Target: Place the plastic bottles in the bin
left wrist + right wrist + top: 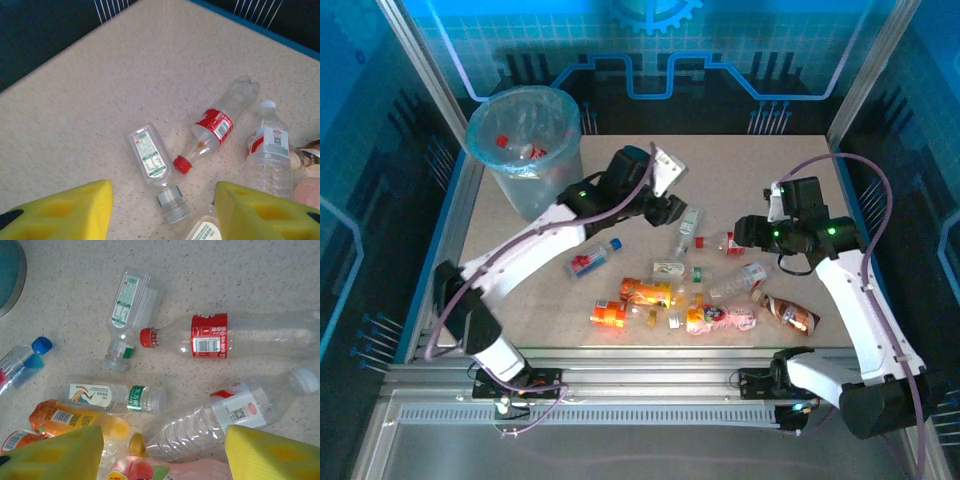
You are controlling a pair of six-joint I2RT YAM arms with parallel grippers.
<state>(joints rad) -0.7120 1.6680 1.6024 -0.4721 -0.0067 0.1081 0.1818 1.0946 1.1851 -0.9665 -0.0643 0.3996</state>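
Note:
The bin (488, 120) stands at the table's far left, with a few bottles lying inside it. Several plastic bottles lie scattered mid-table. My left gripper (162, 215) hovers open over a flat clear bottle with a green label (150, 160); that bottle's cap end lies between the yellow fingers (65, 212). Beside it lie a red-capped bottle (212, 130) and a white-capped bottle (267, 145). My right gripper (162, 455) is open above a ribbed clear bottle (200, 425). Nearby are a green-banded bottle (112, 395), an orange bottle (70, 420) and a pink bottle (150, 472).
A blue-capped bottle (595, 255) lies left of the pile, two orange bottles (645, 292) sit near the front, and a brown one (788, 312) lies at the right. Frame posts and blue walls enclose the table (520, 240). Open tabletop lies between bin and pile.

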